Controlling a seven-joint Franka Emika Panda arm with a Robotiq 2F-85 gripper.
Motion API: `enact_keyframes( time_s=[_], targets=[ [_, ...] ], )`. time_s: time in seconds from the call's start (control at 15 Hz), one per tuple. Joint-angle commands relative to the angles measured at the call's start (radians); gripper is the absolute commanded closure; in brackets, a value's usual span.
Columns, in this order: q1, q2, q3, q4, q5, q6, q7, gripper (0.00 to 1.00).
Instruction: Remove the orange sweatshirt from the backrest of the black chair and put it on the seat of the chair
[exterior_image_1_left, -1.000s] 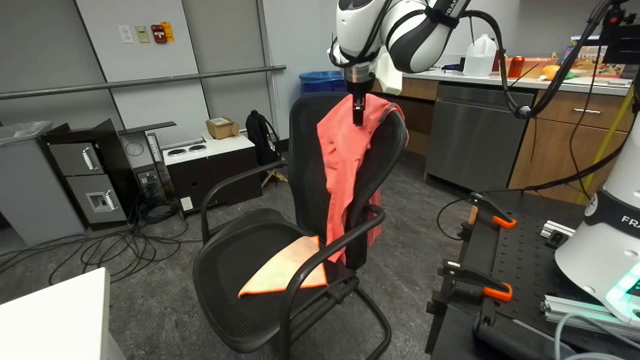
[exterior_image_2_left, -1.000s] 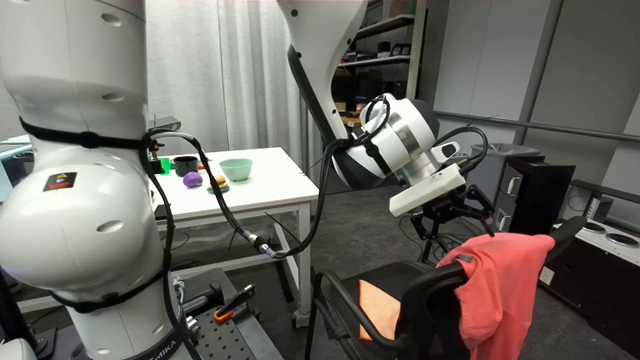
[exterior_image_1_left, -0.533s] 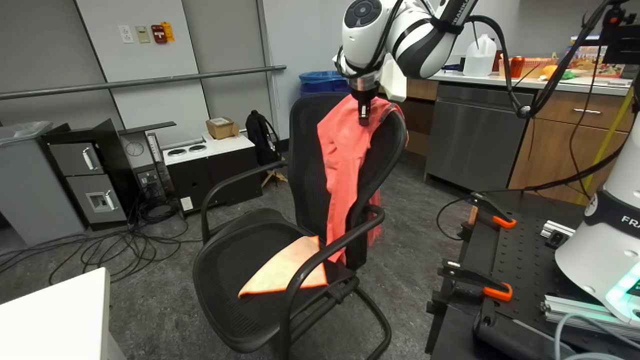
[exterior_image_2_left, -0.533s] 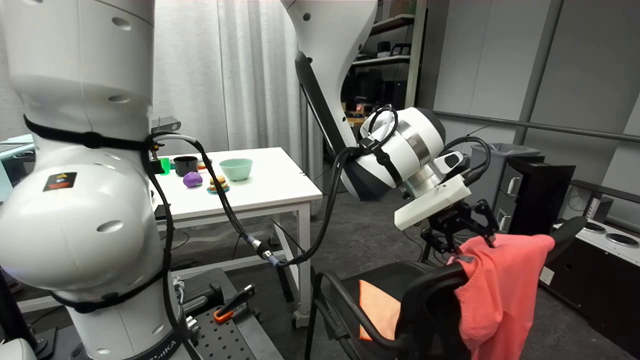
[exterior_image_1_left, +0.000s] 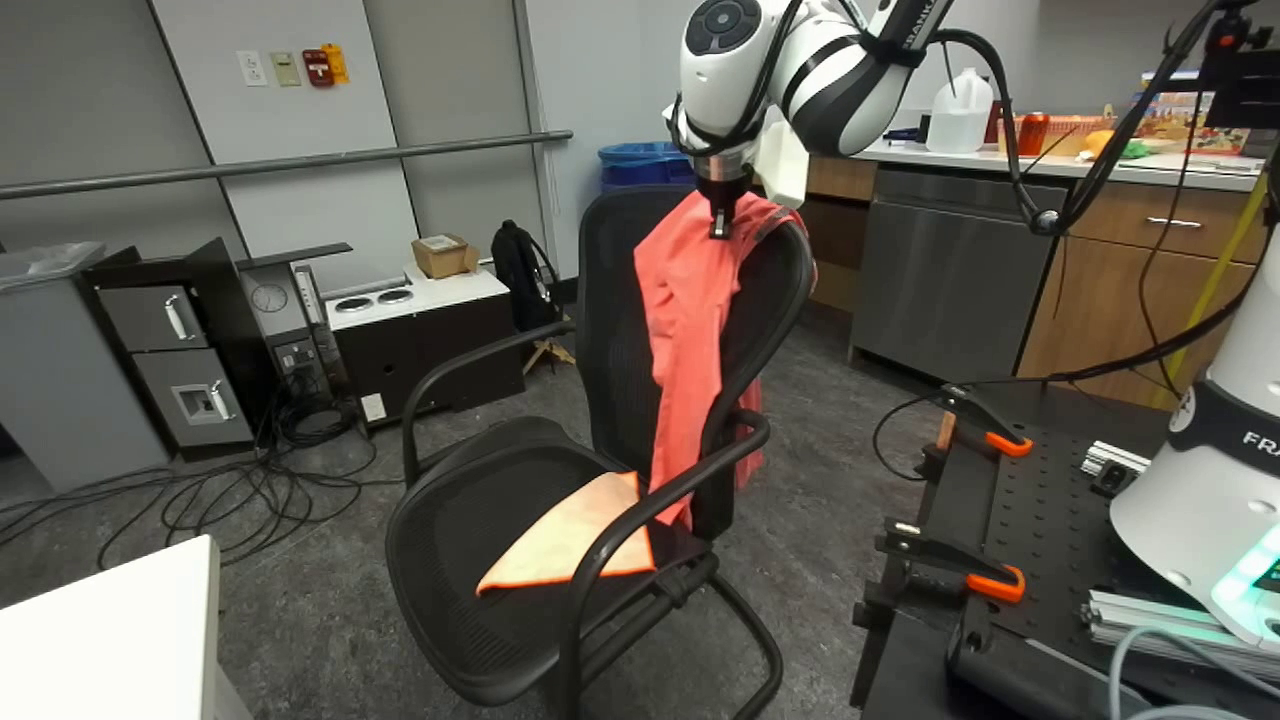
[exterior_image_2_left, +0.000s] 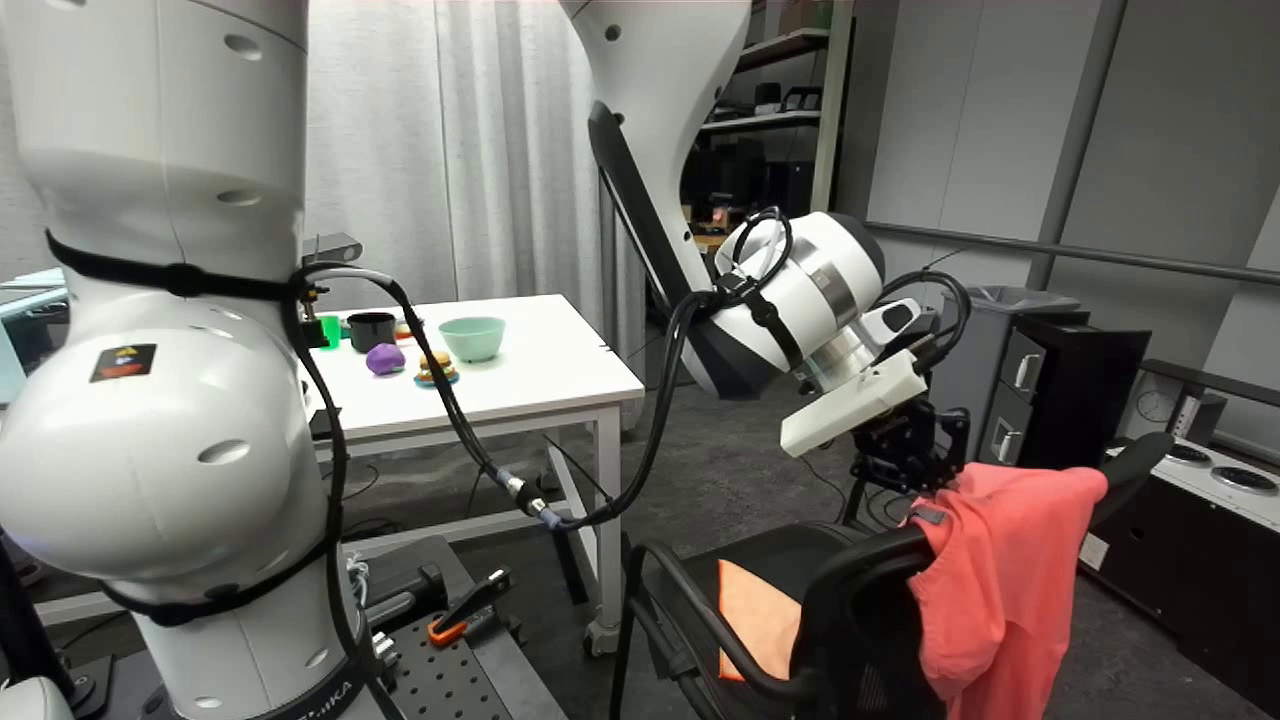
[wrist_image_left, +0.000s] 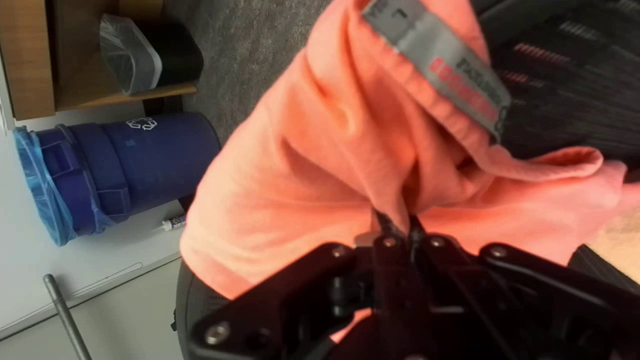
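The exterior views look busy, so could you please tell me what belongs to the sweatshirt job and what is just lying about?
Job: orange sweatshirt, black chair, end effector gripping the sweatshirt.
Lying about: orange-edged cloth, green bowl, red can, cardboard box.

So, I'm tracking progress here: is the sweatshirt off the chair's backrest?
No, in both exterior views the sweatshirt hangs draped over the top of the backrest.
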Motion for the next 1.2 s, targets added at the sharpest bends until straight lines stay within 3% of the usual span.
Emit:
enact_keyframes(
  time_s=[0.0,0.4,1.13],
  targets=[
    [0.012,-0.032,0.006,0.006,-0.029,0.014,0.09,0.99],
    [0.084,-0.102,0.081,0.082,-0.144,0.027,0.326,0.99],
    [0.214,-0.129,0.244,0.241,-0.652,-0.025,0.956,0.99]
  ],
)
